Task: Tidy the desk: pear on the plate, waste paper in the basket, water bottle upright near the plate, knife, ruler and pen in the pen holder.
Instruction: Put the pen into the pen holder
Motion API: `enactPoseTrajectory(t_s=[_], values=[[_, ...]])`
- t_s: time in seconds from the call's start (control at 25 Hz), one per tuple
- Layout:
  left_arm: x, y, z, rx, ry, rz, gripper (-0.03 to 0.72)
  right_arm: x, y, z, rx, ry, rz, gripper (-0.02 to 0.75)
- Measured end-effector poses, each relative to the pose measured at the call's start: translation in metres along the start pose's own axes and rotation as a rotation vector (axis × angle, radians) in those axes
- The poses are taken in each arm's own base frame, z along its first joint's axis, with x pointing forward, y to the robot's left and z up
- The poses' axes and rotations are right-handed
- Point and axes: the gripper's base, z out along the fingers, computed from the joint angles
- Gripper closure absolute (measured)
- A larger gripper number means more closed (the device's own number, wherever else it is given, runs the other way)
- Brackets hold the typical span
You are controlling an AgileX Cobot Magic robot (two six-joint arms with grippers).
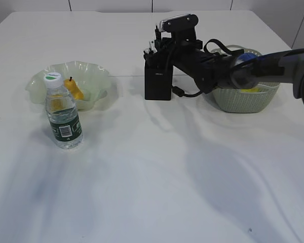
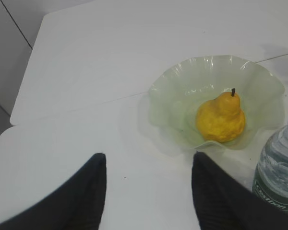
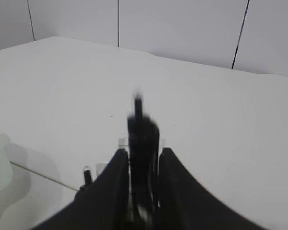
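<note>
The pear [image 2: 221,117] lies in the ruffled green plate [image 2: 173,96]. The water bottle [image 1: 63,119] stands upright just in front of that plate. My left gripper [image 2: 149,160] hangs open over bare desk beside the plate, holding nothing. My right gripper [image 3: 143,150] is right above the black pen holder [image 1: 158,83]. Its fingers stand narrowly apart around a blurred black stick-shaped thing [image 3: 143,129]; knife or pen, I cannot tell. The clear ruler [image 3: 122,142] and a thin pen [image 3: 87,175] stick up from the holder.
The sage green basket [image 1: 245,101] sits right of the pen holder, partly behind my right arm, with a bit of yellow [image 1: 251,90] inside. The white desk [image 1: 167,177] stretches bare toward the front.
</note>
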Motion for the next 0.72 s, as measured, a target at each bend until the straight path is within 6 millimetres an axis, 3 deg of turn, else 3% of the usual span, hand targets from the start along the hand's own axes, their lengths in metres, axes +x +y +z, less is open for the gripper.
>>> enactPoseTrajectory(t_s=[0.32,0.72], values=[[-0.0001,0.0000,0.0000,0.000,-0.001,0.000,0.286,0.0007,0.0012,0.0001,-0.002,0.010,0.000,0.515],[-0.0024,-0.0001,0.0000,0.001,-0.027,0.000,0.286,-0.0011,0.0010,-0.0003,-0.002,0.008,0.000,0.506]])
